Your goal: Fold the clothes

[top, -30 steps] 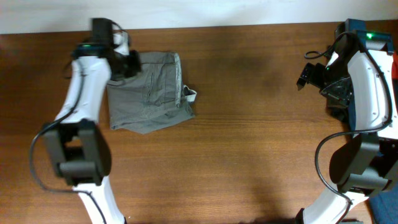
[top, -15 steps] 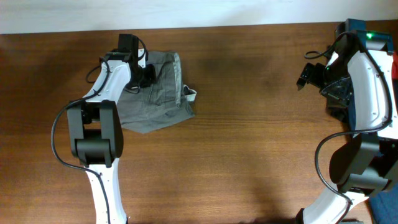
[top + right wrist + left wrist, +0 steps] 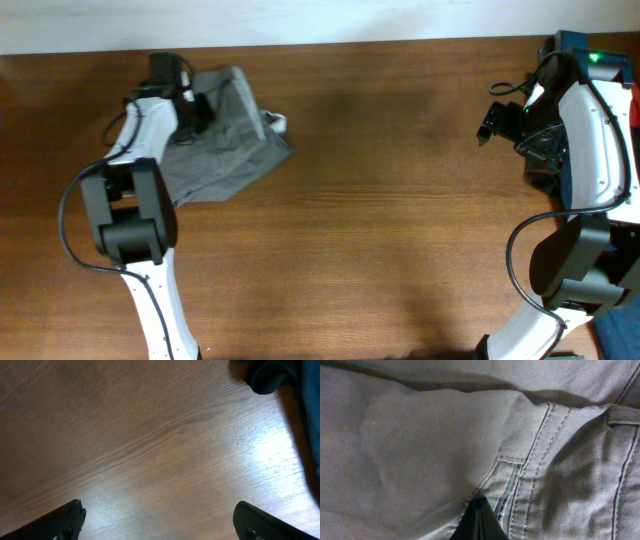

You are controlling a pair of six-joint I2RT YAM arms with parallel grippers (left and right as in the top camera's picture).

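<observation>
The grey woven shorts (image 3: 222,140) lie folded at the table's back left, with a small white tag (image 3: 278,122) at their right edge. My left gripper (image 3: 194,108) sits on the shorts' upper left part. In the left wrist view the grey cloth with stitched seams (image 3: 530,475) fills the frame, and the left gripper (image 3: 479,521) has its dark jaw tips pressed together with cloth bunched around them. My right gripper (image 3: 489,121) hangs open and empty over bare wood at the far right; its fingertips (image 3: 67,516) stand wide apart in the right wrist view.
The wooden table (image 3: 400,230) runs to a pale wall at the back. A blue garment (image 3: 620,330) shows at the bottom right corner and a red one (image 3: 635,100) at the right edge. A dark object (image 3: 267,375) lies in the right wrist view's top right.
The left gripper has moved left and dragged the shorts with it; the shorts have shifted left and turned, the tag now higher. The right arm has not moved.
</observation>
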